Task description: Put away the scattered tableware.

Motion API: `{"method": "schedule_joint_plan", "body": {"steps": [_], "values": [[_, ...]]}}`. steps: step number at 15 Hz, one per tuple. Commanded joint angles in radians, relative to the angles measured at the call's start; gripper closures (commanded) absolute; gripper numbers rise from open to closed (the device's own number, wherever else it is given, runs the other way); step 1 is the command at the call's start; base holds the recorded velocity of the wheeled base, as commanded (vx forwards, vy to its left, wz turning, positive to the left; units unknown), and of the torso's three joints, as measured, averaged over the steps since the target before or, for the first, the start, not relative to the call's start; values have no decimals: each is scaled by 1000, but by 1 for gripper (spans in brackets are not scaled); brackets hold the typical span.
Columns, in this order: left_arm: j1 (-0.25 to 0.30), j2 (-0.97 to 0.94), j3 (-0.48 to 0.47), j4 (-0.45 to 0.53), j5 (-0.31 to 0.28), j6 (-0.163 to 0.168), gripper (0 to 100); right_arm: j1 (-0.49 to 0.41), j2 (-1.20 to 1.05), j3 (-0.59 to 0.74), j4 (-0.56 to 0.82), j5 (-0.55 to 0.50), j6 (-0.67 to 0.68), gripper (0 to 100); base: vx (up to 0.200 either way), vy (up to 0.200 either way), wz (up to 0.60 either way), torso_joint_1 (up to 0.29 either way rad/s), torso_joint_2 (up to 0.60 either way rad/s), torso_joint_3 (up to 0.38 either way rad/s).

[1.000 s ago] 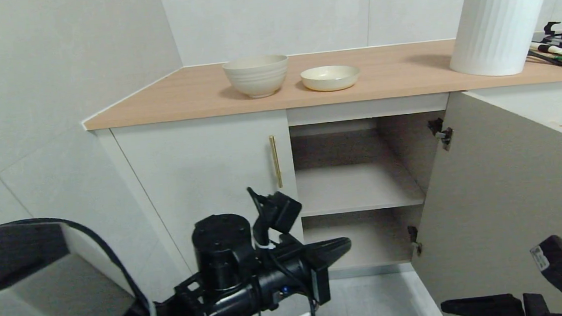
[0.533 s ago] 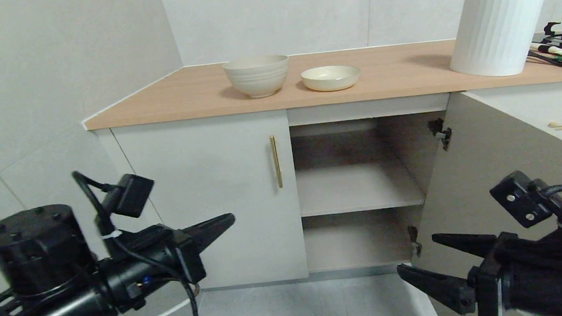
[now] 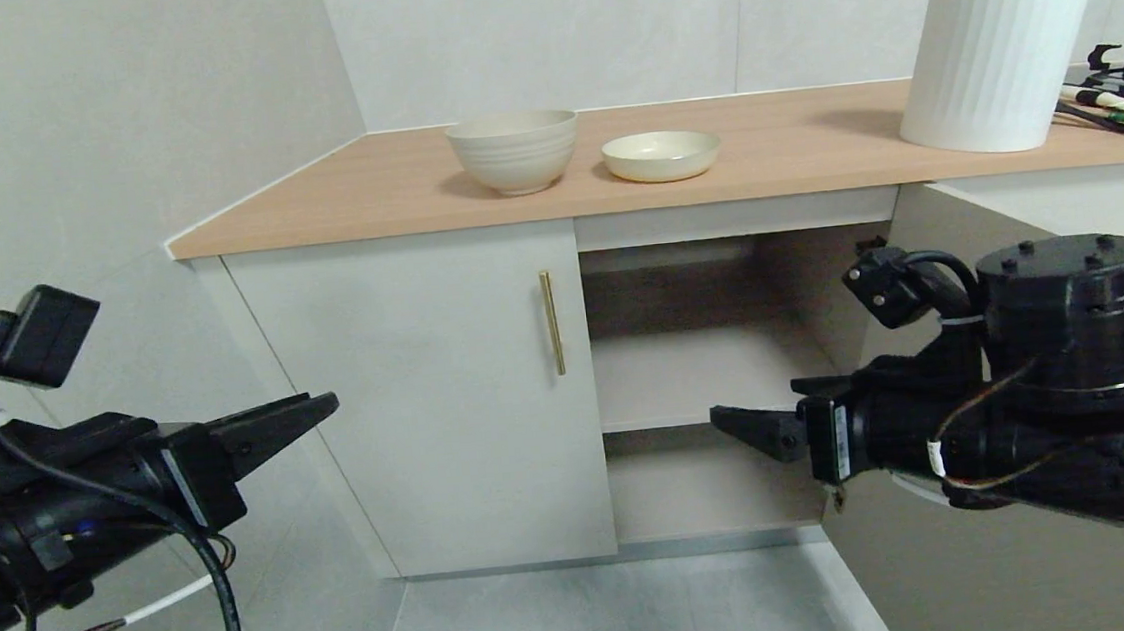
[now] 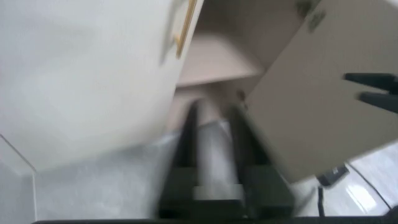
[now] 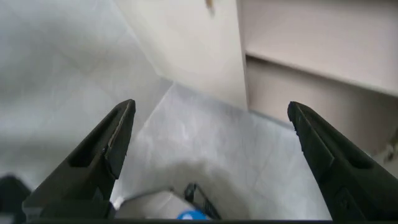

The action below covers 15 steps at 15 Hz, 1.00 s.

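Two bowls sit up on the worktop (image 3: 790,152), high above both claws. One is a deep bowl (image 3: 513,151) with lines round its side. The other is a small flat dish (image 3: 661,155) just beside it, not touching. The deep bowl is up and off to the side of the left claw (image 3: 314,410). The flat dish is almost straight up from the right claw (image 3: 755,413).

Neither claw holds anything. The right claw is wide open, with its two fingers (image 5: 109,149) far apart. It hangs in front of the open cupboard, pointing across toward the left claw. The middle shelf (image 3: 707,374) is just behind it, and the lower space lies behind and a bit below it. The open door (image 3: 973,564) stands right behind the right arm.

The left claw hangs low, well apart from the right claw, and points toward it. Its own camera picture is blurred, but it is slightly open. The closed door with a gold handle (image 3: 551,322) stands between the left claw and the open cupboard.

A tall white tub (image 3: 1000,45) with ridges stands on the worktop, up above the right arm. Some tools (image 3: 1121,91) lie past it at the far end. Grey floor (image 3: 625,611) is under both claws.
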<state>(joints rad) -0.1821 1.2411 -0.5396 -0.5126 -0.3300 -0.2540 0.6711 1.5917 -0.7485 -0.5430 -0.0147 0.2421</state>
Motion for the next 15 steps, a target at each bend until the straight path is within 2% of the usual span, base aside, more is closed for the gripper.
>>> {"method": "schedule_joint_plan", "body": {"steps": [1, 5, 10, 15], "values": [[6, -6, -10, -1, -1, -1, 0, -18, 63, -58, 0, -2, 3, 0, 0, 0, 0, 0, 0, 0], [23, -2, -7, -66, 2, -7, 0, -34, 45, -18, 5, -7, 6, 0, 0, 0, 0, 0, 0, 0], [23, -9, -8, -66, 2, -4, 0, -38, 33, -40, 63, -5, 9, 0, 0, 0, 0, 0, 0, 0], [27, -6, -8, -61, 3, -1, 0, -36, 30, -38, 64, 2, 11, 0, 200, 0, 0, 1, -2, 3]]}}
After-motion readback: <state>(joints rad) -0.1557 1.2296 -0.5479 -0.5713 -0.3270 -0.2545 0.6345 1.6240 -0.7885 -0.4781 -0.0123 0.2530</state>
